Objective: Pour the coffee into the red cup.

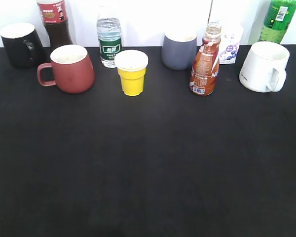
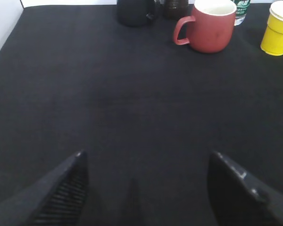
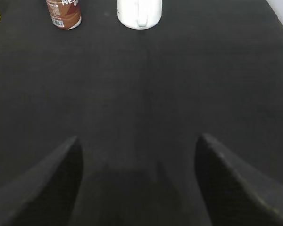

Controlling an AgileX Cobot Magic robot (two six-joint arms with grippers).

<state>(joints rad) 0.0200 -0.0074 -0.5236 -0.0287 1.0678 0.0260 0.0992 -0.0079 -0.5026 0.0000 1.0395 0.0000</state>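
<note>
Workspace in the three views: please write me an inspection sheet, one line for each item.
Surface: black table cloth, bare in front of the row of things.
Job's things: coffee bottle upright, no cap seen on it; red cup upright at left, handle pointing left. They stand apart.
Clutter: black mug, dark bottle with red label, water bottle, yellow cup, grey cup, small white carton, white mug, green bottle.
Grippers: left gripper open, empty; right gripper open, empty; both well above the cloth.
Cables: nothing seen.
Surroundings: white wall behind.
</note>
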